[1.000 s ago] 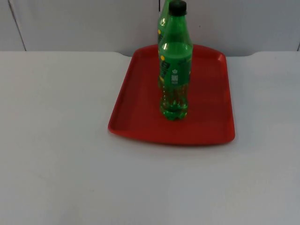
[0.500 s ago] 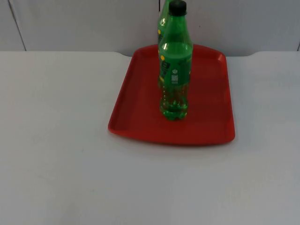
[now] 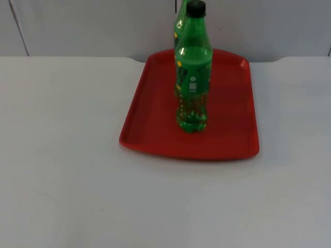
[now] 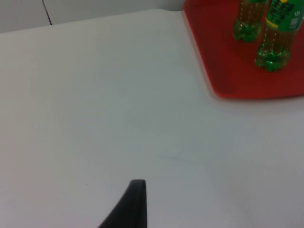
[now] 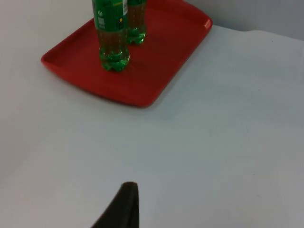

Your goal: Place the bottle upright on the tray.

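A red tray [image 3: 150, 119] lies at the back middle of the white table. Two green bottles stand upright on it, one behind the other. The nearer bottle [image 3: 193, 77] has a black cap and a green label; the farther bottle [image 3: 179, 26] is mostly hidden behind it. Nothing touches either bottle. The left wrist view has both bottles [image 4: 278, 38] [image 4: 248, 21] on the tray [image 4: 213, 42], far from my left gripper [image 4: 135, 204]. From the right wrist the bottles [image 5: 111, 35] [image 5: 136, 21] and the tray [image 5: 156, 71] also stand well away from my right gripper [image 5: 124, 204].
The grey partition wall [image 3: 93, 26] closes the table just behind the tray. White table top [image 3: 62, 170] stretches to the left, right and front of the tray.
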Robot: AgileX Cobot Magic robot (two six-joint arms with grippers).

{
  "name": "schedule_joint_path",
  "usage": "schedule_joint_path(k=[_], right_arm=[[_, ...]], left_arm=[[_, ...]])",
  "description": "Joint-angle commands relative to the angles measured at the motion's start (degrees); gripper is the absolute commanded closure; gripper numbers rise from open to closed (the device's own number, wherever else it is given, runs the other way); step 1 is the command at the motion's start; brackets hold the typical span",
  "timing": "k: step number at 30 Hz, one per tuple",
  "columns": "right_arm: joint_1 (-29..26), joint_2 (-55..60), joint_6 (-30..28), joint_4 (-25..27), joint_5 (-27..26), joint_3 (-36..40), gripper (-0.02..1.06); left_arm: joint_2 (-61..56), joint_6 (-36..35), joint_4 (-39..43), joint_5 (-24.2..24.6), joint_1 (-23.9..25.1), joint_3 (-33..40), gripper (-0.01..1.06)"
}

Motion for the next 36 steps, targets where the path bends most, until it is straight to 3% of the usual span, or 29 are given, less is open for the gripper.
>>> schedule_joint_path(k=[1,25,36], right_arm=[[-0.22,-0.22,0.32,0.31,-0.13,0.36,0.00],[-1.13,-0.22,3.20,0.44,-0.19,0.36,0.00],[-13.49,-0.22,3.20,0.55,-0.19,0.36,0.00]], left_arm=[[-0.19,-0.35,0.10,-0.06,0.16,0.23,0.00],[-0.19,-0.35,0.10,-0.06,0.16,0.23,0.00],[-0.19,-0.35,0.10,-0.06,0.16,0.23,0.00]])
